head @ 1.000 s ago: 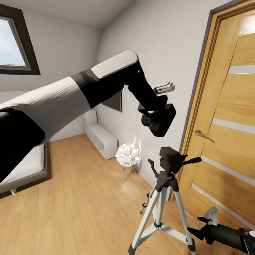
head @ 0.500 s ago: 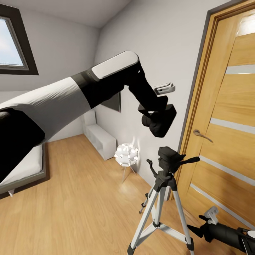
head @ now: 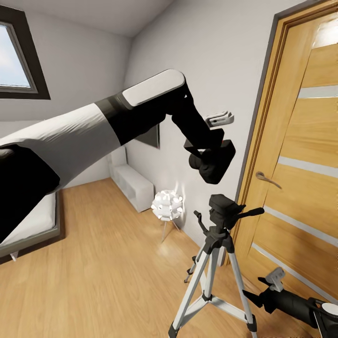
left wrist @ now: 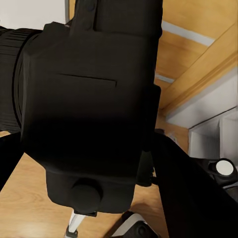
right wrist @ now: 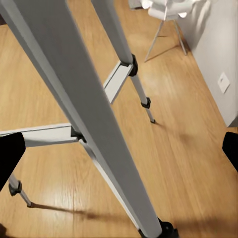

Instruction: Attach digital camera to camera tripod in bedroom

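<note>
The left fingers [head: 205, 152] grip the camera [head: 213, 162] in the air just above the tripod [head: 218, 244] head, so the step is the lowering; next it must come straight down onto the head, judged level. The right wrist view shows what the head view lacks: the tripod's legs [right wrist: 84, 114] close up, with the right fingers [right wrist: 10, 153] spread apart beside one.

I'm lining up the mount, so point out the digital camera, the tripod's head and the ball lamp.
digital camera [head: 217, 162], head view, its black body.
camera tripod [head: 222, 206], head view, its black head.
ball lamp [head: 166, 205], head view, its white globe.
</note>
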Tool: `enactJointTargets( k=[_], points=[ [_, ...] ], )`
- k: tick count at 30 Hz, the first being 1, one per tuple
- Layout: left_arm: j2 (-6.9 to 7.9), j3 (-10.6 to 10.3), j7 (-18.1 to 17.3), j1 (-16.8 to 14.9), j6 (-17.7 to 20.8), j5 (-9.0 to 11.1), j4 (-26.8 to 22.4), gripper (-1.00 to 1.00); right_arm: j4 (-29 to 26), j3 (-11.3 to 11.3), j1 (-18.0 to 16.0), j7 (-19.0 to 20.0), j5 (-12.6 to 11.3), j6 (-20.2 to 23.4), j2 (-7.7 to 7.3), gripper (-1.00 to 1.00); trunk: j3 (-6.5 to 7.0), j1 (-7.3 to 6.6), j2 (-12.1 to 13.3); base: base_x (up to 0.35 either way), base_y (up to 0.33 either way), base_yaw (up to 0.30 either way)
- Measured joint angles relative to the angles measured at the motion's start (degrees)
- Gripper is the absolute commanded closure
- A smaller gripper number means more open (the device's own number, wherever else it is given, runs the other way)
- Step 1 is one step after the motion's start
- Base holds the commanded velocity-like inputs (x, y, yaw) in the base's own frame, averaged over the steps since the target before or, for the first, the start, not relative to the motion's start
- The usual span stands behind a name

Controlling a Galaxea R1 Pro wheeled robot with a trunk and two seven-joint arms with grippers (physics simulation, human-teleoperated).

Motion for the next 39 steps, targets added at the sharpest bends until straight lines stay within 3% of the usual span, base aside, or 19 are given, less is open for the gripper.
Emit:
enactJointTargets(
  k=[10,25,32,39],
  points=[
    [0.29,-3.55,-0.24,0.03,0.00,0.14,0.08,1.00,-0.39,0.04,-0.03,0.10,-0.11,0.17,0.12,-1.00,0.18,0.00,0.00,0.000,0.000,-0.203],
    [0.73,-4.79,-3.36,-0.29,0.00,0.36,1.87,1.00,-0.43,0.10,-0.04,0.10,-0.17,0.22,0.37,-1.00,0.57,0.00,0.00,0.000,0.000,-0.242],
    [0.76,-5.02,-3.97,-0.59,0.00,0.38,1.74,1.00,-0.34,0.15,-0.19,0.26,-0.29,-0.02,1.74,-1.00,0.64,0.00,0.00,0.000,0.000,-0.086],
    [0.77,-5.14,-4.14,-0.79,0.00,0.38,1.58,1.00,0.06,1.07,-2.30,0.85,-1.61,-0.28,4.71,-1.00,0.66,0.00,0.00,0.000,0.000,-0.023]
  ],
)
